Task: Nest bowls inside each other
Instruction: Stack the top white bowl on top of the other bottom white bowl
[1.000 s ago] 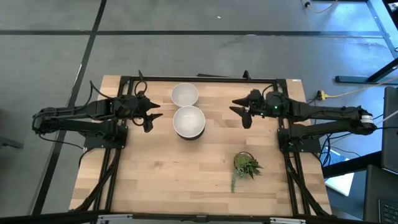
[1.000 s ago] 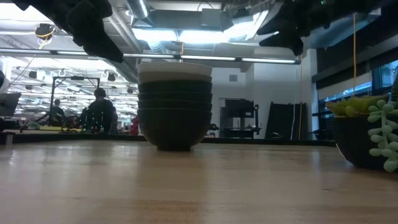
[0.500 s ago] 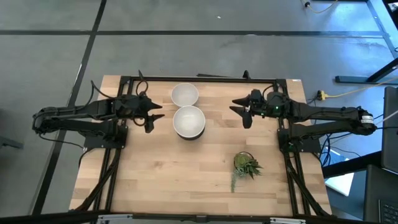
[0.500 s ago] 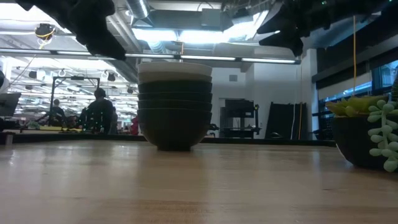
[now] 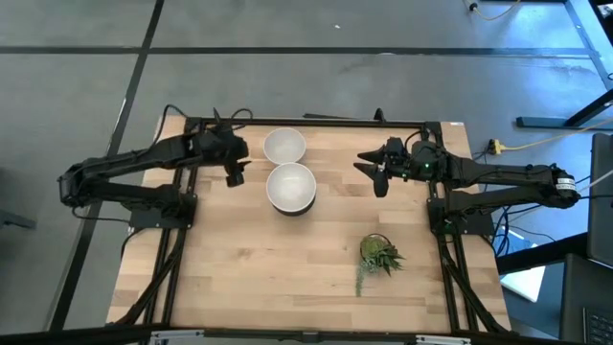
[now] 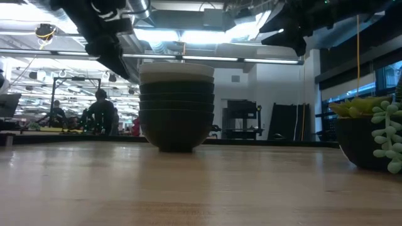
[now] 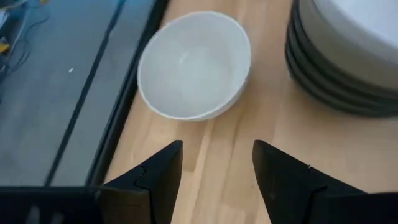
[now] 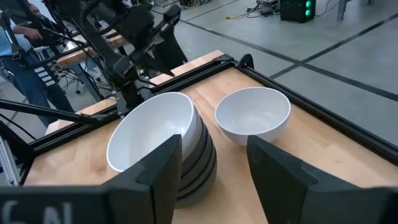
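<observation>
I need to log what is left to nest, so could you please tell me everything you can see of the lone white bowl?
The lone white bowl is small, round and plain, with a smooth, slightly glossy look like ceramic or plastic. It stands upright and empty on the wooden table near its far edge, just behind the stack of bowls and apparently not touching it. Nothing holds it: the left pincer hovers open beside it, aimed its way.

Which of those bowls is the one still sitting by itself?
The single white bowl near the table's far edge, empty and standing apart. All the others are nested in the stack beside it. The left gripper is open near it.
</observation>
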You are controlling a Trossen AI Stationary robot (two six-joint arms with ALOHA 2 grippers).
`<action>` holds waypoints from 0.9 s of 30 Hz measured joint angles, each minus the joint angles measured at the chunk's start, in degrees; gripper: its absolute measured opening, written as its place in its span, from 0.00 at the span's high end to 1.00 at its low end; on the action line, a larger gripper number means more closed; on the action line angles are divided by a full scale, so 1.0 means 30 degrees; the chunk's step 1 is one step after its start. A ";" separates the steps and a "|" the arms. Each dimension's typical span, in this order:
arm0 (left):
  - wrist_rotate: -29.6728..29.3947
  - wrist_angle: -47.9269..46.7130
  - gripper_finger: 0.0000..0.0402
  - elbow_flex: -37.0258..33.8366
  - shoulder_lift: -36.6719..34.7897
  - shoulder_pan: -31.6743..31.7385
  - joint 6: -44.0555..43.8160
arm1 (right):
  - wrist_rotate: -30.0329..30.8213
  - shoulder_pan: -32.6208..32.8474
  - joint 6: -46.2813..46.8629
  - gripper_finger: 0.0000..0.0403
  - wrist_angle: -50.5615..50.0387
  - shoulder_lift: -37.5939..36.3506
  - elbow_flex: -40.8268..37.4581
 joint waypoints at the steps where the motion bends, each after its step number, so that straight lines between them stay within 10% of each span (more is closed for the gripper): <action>1: 0.0280 -0.0089 0.53 0.0155 0.0265 0.0132 0.0839 | 0.0006 -0.0003 0.0021 0.54 0.0002 0.0000 0.0000; 27: 0.2087 0.2414 0.53 0.2002 0.6761 0.2642 1.0144 | 0.0036 -0.0007 0.0546 0.54 -0.0173 0.0015 0.0007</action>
